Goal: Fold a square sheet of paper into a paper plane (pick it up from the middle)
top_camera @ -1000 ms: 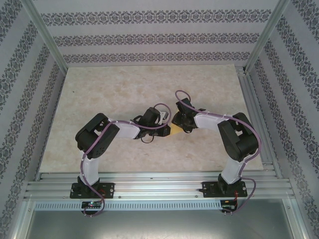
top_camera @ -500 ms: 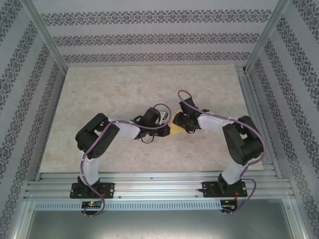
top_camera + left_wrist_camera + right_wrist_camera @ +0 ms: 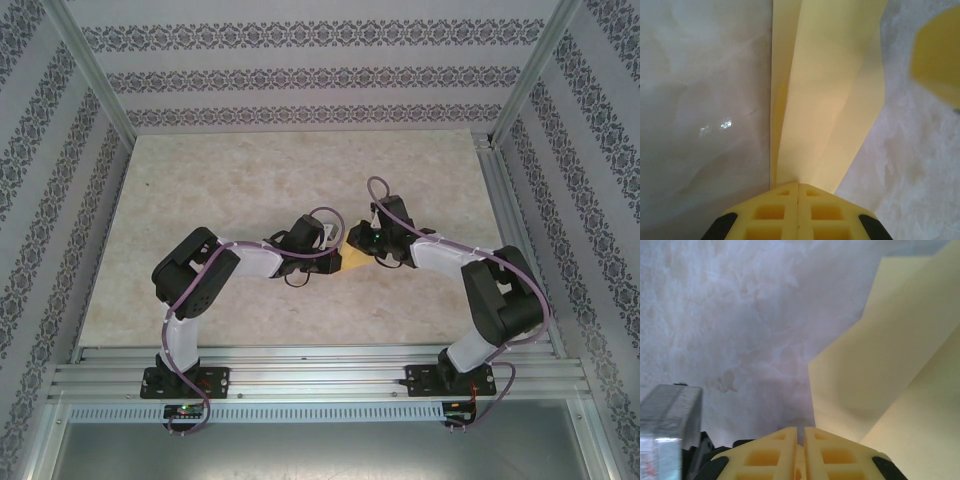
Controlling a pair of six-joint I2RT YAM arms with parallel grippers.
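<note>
**Two arms meet over a folded yellow sheet at mid-worktop**

From above, the left arm [image 3: 250, 262] reaches in from 7 o'clock and the right arm [image 3: 440, 255] from 5 o'clock. Their black wrists nearly meet a little right of the middle of the pale marbled worktop [image 3: 250, 180]. The folded yellow paper [image 3: 351, 259] lies just between the two wrists. Only a small wedge of it peeks out below them, toward 6 o'clock. A purple cable [image 3: 378, 190] loops up over the right wrist.

Looking along the left wrist, the left jaws are pressed together and pinch the paper [image 3: 830, 100]. Its yellow pads [image 3: 772, 215] sit at 6 o'clock. The sheet fans away from them toward 12 o'clock in long overlapping layers, with a sharp crease running up its left side. The marbled surface shows on both sides of it. A blurred yellow shape [image 3: 937, 55] hangs at 2 o'clock, just beside the paper's right edge; I cannot tell what it is.

Looking along the right wrist, the right jaws are nearly closed, with only a thin seam between the pads [image 3: 767, 455]. The paper [image 3: 900, 370] spreads from 1 to 5 o'clock in two stepped layers. Its near edge runs down to the right-hand pad. I cannot tell whether any of it is actually caught in that seam. A grey block [image 3: 667, 420] sits at 8 o'clock.
</note>
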